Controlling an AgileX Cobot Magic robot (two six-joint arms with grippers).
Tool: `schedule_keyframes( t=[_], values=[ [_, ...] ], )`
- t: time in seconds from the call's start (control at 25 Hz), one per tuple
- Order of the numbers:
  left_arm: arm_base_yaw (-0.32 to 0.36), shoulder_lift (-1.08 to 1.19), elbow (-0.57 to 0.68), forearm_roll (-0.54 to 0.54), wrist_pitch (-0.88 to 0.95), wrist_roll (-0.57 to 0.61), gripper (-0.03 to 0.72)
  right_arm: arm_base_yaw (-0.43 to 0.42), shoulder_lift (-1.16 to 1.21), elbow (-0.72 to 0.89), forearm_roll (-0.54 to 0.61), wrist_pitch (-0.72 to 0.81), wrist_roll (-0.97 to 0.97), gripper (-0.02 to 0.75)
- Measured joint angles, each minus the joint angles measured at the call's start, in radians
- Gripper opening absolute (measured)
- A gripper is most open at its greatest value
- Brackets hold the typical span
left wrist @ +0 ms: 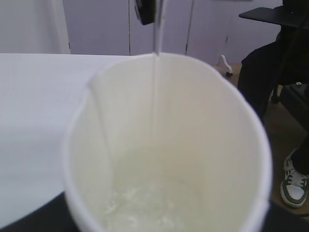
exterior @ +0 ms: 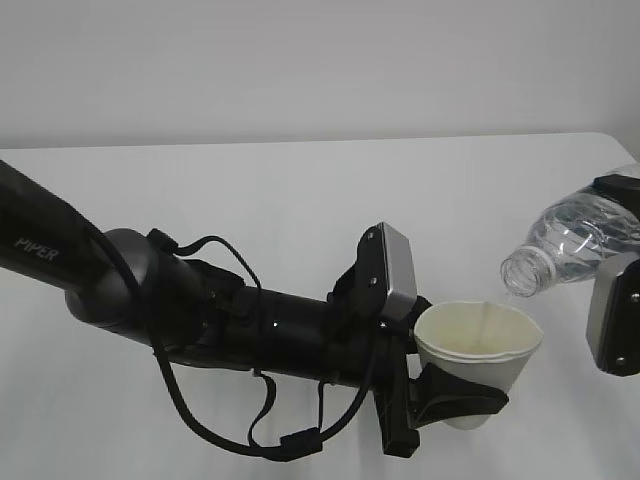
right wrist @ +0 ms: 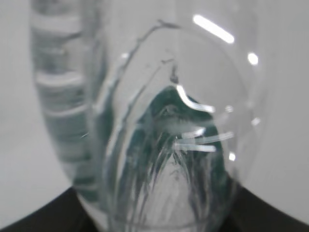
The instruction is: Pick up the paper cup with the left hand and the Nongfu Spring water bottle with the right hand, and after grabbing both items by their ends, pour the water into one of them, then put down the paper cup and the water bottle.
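While thin water [left wrist: 156, 72] falls past the rim, left hand [exterior: 440, 395] clasps paper cup [exterior: 478, 345], right hand [exterior: 620, 290] clamps tilted bottle [exterior: 575, 245], white table [exterior: 300, 200] bare behind.

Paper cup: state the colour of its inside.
Pale cream inside the paper cup, clearest in the left wrist view.

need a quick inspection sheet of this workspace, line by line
surface: white table, bare where seen
job's things: paper cup held upright; water bottle tilted, mouth over the rim, thin stream of water falling in, some pooled at the bottom
clutter: nothing seen
grippers: left hand shut on the cup; right hand holds the bottle
cables: black loops along the left arm
surroundings: pale wall; seated person's shoe
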Motion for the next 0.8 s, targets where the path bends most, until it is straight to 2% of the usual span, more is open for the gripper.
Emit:
schedule_keyframes(
  t=[0.8],
  values=[
    [0.0, 0.0, 0.0, -0.018, 0.002, 0.0, 0.386, 0.0, 0.0, 0.0, 0.0, 0.0, 0.0, 0.356]
  ],
)
